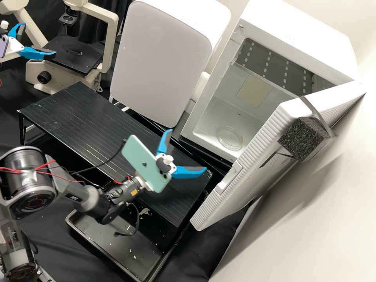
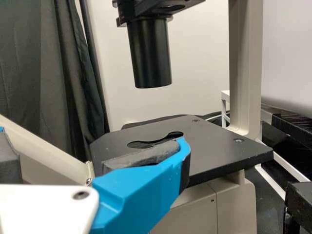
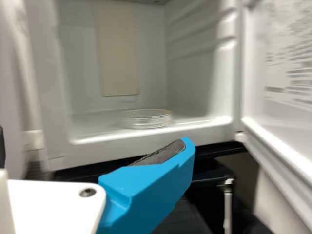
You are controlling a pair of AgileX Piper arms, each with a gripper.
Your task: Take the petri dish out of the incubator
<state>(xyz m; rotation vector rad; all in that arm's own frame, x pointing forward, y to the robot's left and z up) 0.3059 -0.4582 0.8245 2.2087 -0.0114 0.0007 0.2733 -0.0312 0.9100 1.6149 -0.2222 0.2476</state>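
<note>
I view the incubator [image 1: 305, 35] open at the bench's far side, its ribbed door [image 1: 256, 152] swung out beside the opening and bearing a black foam block [image 1: 301, 139]. A raised front sill [image 3: 161, 132] stands between the right gripper [image 1: 188, 150] and the petri dish [image 1: 230, 138]. Beside the incubator I note a white cabinet with a grey front [image 1: 156, 66]; nearer, a ridged black platform [image 1: 86, 125] above a dark tray [image 1: 109, 244]. The right arm reaches out over the platform, carrying a teal phone [image 1: 143, 162], with its gripper aimed toward the chamber, outside it and apart from the dish. Its two blue fingers are spread wide, nothing held. The left gripper [image 1: 39, 38] is by the microscope [image 1: 111, 43], near its black stage [image 1: 74, 55], likewise spread wide and without a load. Petri dish: clear, on the chamber floor just inside the sill, lying flat, round faces up and down. Its outline is circular, so I record no single long axis; its broad plane runs along the floor.
</note>
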